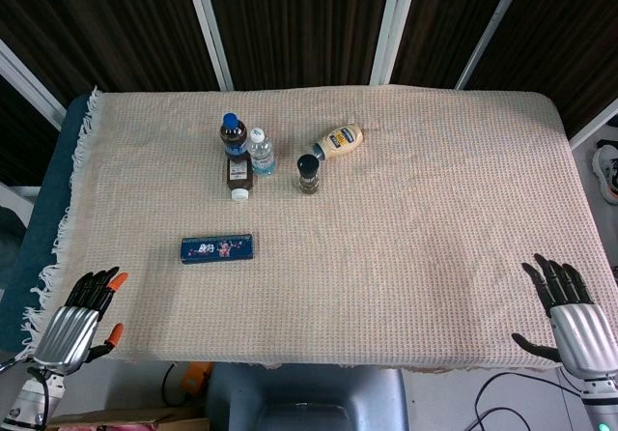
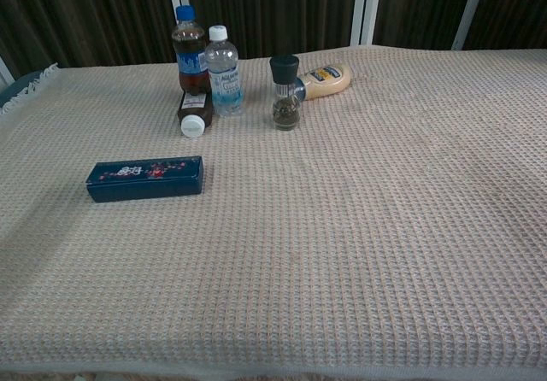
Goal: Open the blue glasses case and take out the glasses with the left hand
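Note:
The blue glasses case (image 1: 216, 248) lies closed on the woven cloth at the left of the table, long side facing me; in the chest view the case (image 2: 145, 179) shows a flower print on its lid. My left hand (image 1: 79, 325) hovers at the table's near left corner, fingers spread and holding nothing, well short of the case. At the near right corner my right hand (image 1: 572, 320) is likewise spread and empty. Neither hand shows in the chest view. The glasses are hidden.
Behind the case stand a dark cola bottle (image 1: 232, 133) and a small water bottle (image 1: 261, 151), with a brown bottle (image 1: 238, 177) lying in front. A pepper grinder (image 1: 308, 173) stands near a tipped mayonnaise bottle (image 1: 339, 141). The beige cloth (image 1: 415, 257) covers the table.

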Action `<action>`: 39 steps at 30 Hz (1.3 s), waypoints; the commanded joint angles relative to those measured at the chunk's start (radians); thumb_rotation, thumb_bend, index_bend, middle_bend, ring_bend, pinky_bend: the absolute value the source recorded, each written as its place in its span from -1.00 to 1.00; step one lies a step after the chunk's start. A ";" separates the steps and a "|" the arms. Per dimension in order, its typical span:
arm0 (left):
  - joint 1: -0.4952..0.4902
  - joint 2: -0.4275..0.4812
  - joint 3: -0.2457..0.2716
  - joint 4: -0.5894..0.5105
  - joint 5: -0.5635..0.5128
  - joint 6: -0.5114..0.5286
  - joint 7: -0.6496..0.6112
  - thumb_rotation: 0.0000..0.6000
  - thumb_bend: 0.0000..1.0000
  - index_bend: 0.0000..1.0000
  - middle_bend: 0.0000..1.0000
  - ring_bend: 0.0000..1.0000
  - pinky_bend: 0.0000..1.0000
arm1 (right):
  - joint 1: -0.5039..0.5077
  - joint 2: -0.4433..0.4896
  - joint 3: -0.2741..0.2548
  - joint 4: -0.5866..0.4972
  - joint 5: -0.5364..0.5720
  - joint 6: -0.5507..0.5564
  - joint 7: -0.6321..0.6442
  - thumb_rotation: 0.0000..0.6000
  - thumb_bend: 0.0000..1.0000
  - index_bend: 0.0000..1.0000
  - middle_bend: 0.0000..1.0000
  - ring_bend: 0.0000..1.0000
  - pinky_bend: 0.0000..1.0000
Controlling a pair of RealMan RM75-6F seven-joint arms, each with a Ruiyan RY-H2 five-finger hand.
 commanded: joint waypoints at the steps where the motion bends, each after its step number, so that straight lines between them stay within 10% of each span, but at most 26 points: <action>1: -0.005 -0.007 -0.003 0.008 0.001 -0.004 -0.009 1.00 -0.19 -1.00 -1.00 -1.00 -1.00 | 0.002 -0.001 0.000 -0.001 0.000 -0.003 -0.001 1.00 -0.80 -1.00 -1.00 -1.00 -1.00; 12: -0.121 -0.213 -0.103 0.107 -0.017 -0.079 -0.122 1.00 -0.19 -0.84 -1.00 -1.00 -1.00 | 0.014 -0.009 0.010 -0.003 0.032 -0.034 -0.024 1.00 -0.80 -1.00 -1.00 -1.00 -1.00; 23: -0.290 -0.373 -0.238 0.122 -0.240 -0.298 0.083 1.00 -0.20 -0.65 -1.00 -1.00 -1.00 | 0.025 -0.005 0.026 -0.004 0.071 -0.055 -0.020 1.00 -0.80 -1.00 -1.00 -1.00 -1.00; 39: -0.398 -0.513 -0.288 0.258 -0.455 -0.378 0.256 1.00 -0.20 -0.57 -1.00 -1.00 -1.00 | 0.022 0.013 0.030 -0.008 0.078 -0.045 0.014 1.00 -0.80 -1.00 -1.00 -1.00 -1.00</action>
